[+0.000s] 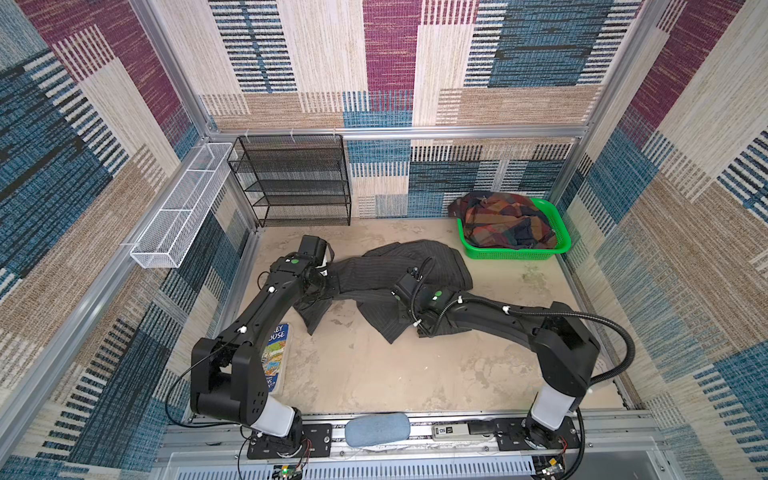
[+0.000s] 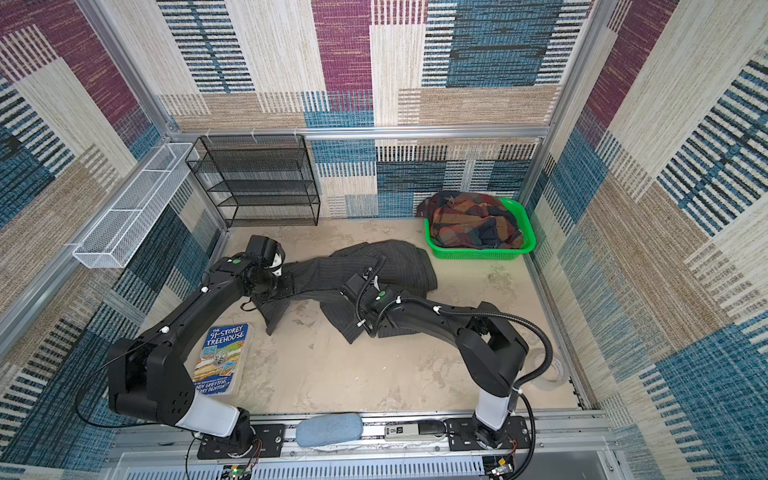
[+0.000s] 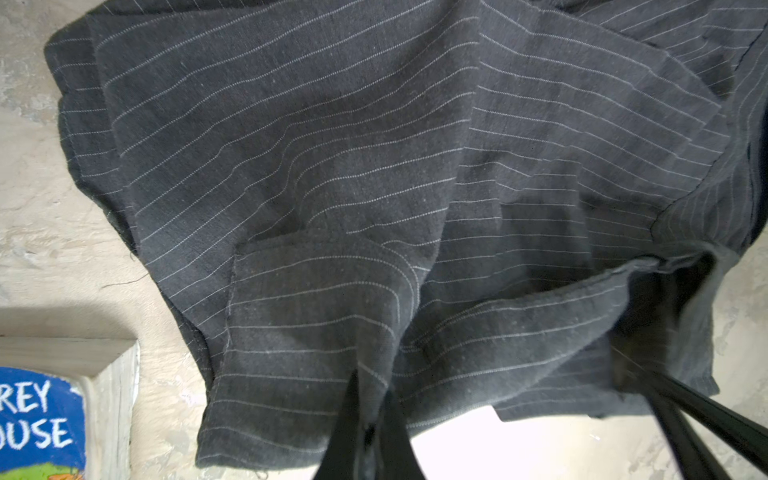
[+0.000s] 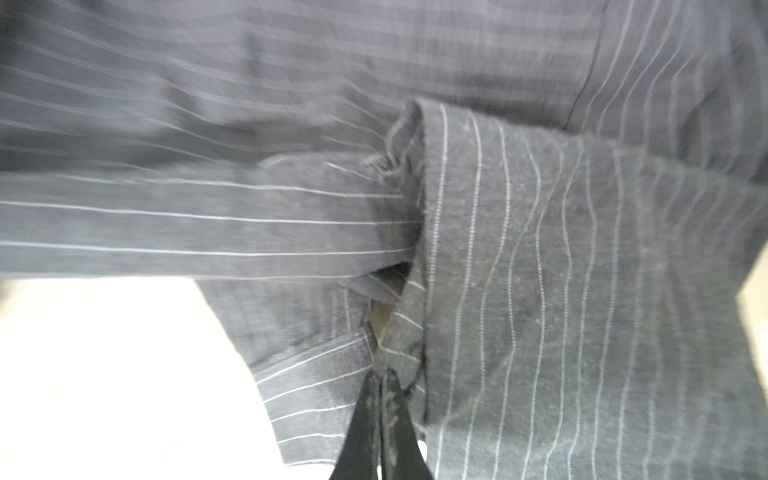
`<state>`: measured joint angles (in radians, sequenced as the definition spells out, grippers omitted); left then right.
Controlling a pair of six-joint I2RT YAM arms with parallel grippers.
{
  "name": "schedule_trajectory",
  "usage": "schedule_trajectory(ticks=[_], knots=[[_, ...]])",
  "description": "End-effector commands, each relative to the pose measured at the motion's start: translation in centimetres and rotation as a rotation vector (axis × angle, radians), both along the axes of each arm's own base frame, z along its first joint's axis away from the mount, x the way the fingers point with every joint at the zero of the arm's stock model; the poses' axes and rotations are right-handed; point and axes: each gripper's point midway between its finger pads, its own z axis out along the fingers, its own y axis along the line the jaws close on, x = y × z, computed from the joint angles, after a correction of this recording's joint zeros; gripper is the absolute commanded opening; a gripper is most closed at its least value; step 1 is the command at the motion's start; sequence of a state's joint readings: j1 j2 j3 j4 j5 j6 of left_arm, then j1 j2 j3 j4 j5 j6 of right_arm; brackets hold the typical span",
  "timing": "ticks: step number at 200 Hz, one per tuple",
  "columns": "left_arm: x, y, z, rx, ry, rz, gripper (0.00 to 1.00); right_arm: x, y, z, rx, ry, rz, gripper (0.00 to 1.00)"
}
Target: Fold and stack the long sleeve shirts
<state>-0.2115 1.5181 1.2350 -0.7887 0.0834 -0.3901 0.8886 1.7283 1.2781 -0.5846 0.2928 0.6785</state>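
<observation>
I see both arms on the dark pinstripe shirt (image 1: pixel 386 262) (image 2: pixel 399 262), which lies crumpled and unfolded on the table (image 1: pixel 374 374), mid-to-back of the workspace and just beside the green basket (image 1: pixel 515 253). I can't tell whether cloth and basket actually touch. The left gripper (image 3: pixel 370 388) is pinched closed on a hemmed edge of that shirt. In the left wrist view the fingers (image 3: pixel 345 419) meet with cloth between them and the fabric fans away from the pinch. The right gripper (image 4: pixel 380 384) is also clamped tight on the shirt, at a spot where a seam and a folded band come together. That view is soft with blur, so I can't say which part of the garment it is. In both top views the left arm reaches in at the shirt's left end and the right arm lies over its middle, hiding some of the cloth. The plaid shirt (image 1: pixel 503 224) (image 2: pixel 469 220) sits bunched in the basket at the back right, with part of it hanging over the far-left rim. A blue book (image 2: pixel 220 357) lies flat at front left, partly under the left arm and apart from the pinstripe shirt.
</observation>
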Motion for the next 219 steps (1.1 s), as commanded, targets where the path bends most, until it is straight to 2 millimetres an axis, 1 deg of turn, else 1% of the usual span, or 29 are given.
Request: schedule_trajectory(ticks=[1,28,38,48,57,78,89,99,113,116,123,137,148,166,185,211,219], knots=[[0.2,-0.4,0.2,-0.017,-0.015,0.0,0.0,0.4,0.7,4.4,0.07,-0.068,0.061,0.01],[0.1,-0.2,0.0,-0.006,-0.015,0.002,0.0,0.6,0.6,10.1,0.154,-0.147,0.107,0.03],[0.1,-0.2,0.0,-0.007,-0.014,0.003,0.0,0.4,0.6,11.3,0.182,-0.153,0.131,0.04],[0.2,-0.2,0.0,-0.009,-0.015,0.005,0.0,0.1,0.8,11.6,0.199,-0.147,0.145,0.04],[0.2,-0.3,0.2,-0.013,-0.018,0.008,0.0,-0.2,1.1,11.1,0.209,-0.133,0.166,0.05],[0.4,-0.2,0.9,-0.017,-0.038,0.014,0.0,-0.8,1.7,8.1,0.207,-0.074,0.202,0.03],[0.7,-0.5,1.8,-0.03,-0.058,0.011,0.0,-1.5,3.0,7.0,0.248,-0.043,0.264,0.02],[1.0,-0.8,2.7,-0.048,-0.076,0.007,0.0,-2.1,3.8,5.6,0.265,-0.006,0.302,0.03],[1.5,-1.1,4.4,-0.069,-0.107,0.0,0.0,-2.4,4.2,4.1,0.245,0.038,0.323,0.1],[1.6,-1.2,4.8,-0.072,-0.114,0.0,0.0,-2.3,4.1,3.7,0.233,0.047,0.316,0.15],[1.7,-1.3,5.5,-0.079,-0.131,-0.002,0.0,-2.2,3.9,3.3,0.217,0.053,0.304,0.21],[1.9,-1.4,6.7,-0.089,-0.158,-0.005,0.0,-2.0,3.8,3.3,0.216,0.046,0.292,0.3],[1.8,-1.4,7.3,-0.092,-0.17,-0.008,0.0,-1.7,3.9,3.3,0.22,0.043,0.284,0.32],[1.5,-1.3,7.4,-0.091,-0.174,-0.01,0.0,-1.4,3.9,2.8,0.202,0.057,0.26,0.34],[1.0,-1.2,6.9,-0.088,-0.163,-0.006,0.0,-1.4,4.0,1.5,0.181,0.092,0.236,0.34],[0.4,-1.3,6.4,-0.101,-0.144,-0.007,0.0,-2.7,4.8,-0.7,0.131,0.142,0.229,0.38],[0.3,-1.4,6.4,-0.108,-0.144,-0.01,0.0,-3.2,4.9,-1.3,0.112,0.159,0.217,0.4]])
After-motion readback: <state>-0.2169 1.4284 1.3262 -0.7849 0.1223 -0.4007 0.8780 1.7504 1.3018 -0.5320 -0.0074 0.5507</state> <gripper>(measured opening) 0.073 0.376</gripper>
